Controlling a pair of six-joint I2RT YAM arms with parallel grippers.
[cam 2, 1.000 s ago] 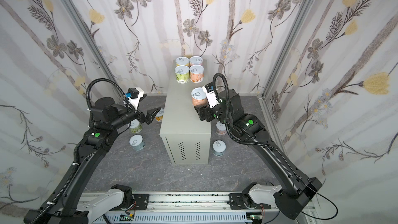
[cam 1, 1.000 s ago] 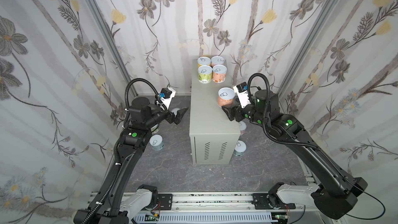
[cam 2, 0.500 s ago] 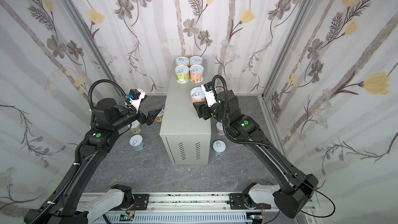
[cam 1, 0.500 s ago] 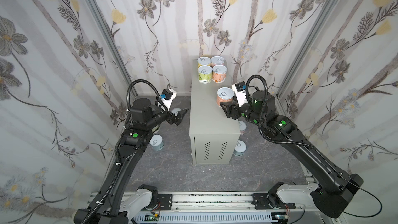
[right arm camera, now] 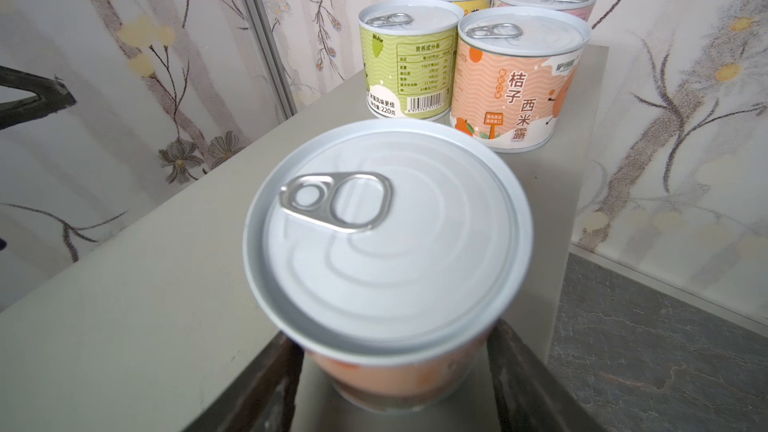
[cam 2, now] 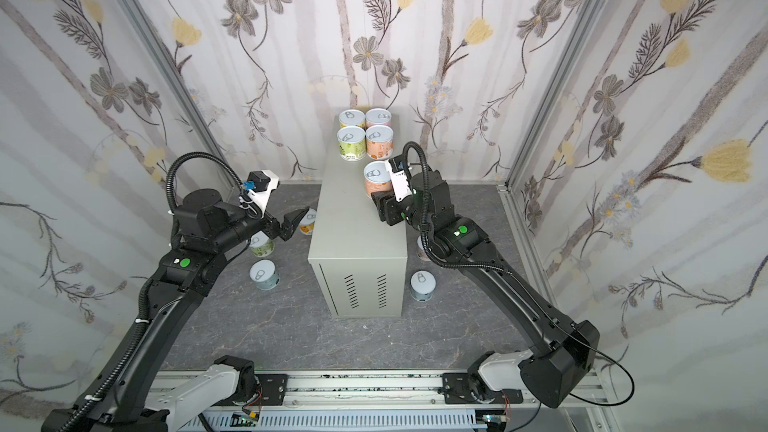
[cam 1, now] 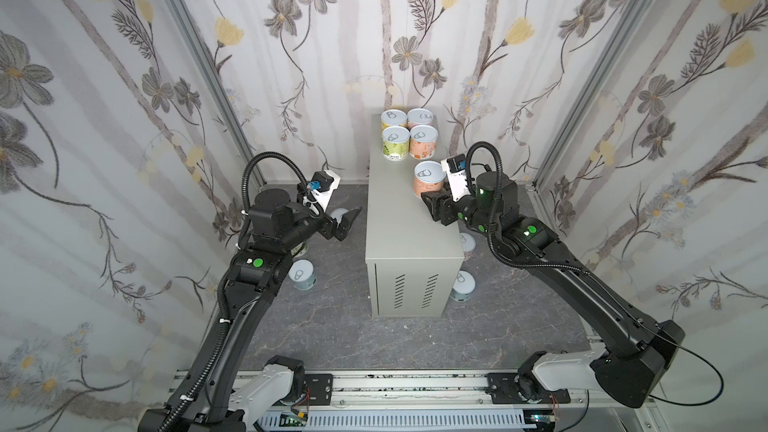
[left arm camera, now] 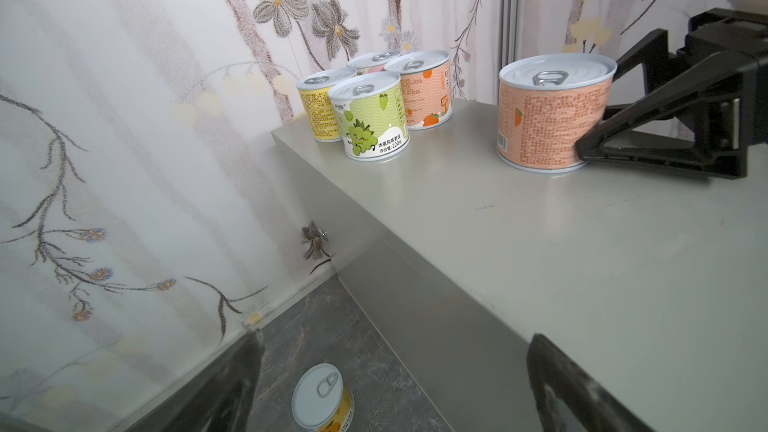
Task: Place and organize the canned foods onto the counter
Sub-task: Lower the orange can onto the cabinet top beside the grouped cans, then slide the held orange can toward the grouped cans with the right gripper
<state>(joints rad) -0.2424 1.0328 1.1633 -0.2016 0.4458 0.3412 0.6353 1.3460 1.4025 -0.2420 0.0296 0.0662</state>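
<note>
R pincer [cam 1: 433, 197] pinches orange can [left arm camera: 552, 118] low on its wall; can stands upright on surface [left arm camera: 540, 243] near the right edge, apart from 4-can block [cam 1: 409, 139] at back. Prob. heavyish, rigid, label slick, so grip mid-wall, not lid rim. L pincer [cam 1: 349, 222] spread, empty.

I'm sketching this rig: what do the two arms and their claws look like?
The left arm and right arm are glossy black, with white housings at the base and round green dots on the joints. A ribbed black cable loops over each wrist beside a white camera block; the left block carries a blue plug. The left claw and right claw are black with wedge-shaped fingers.
</note>
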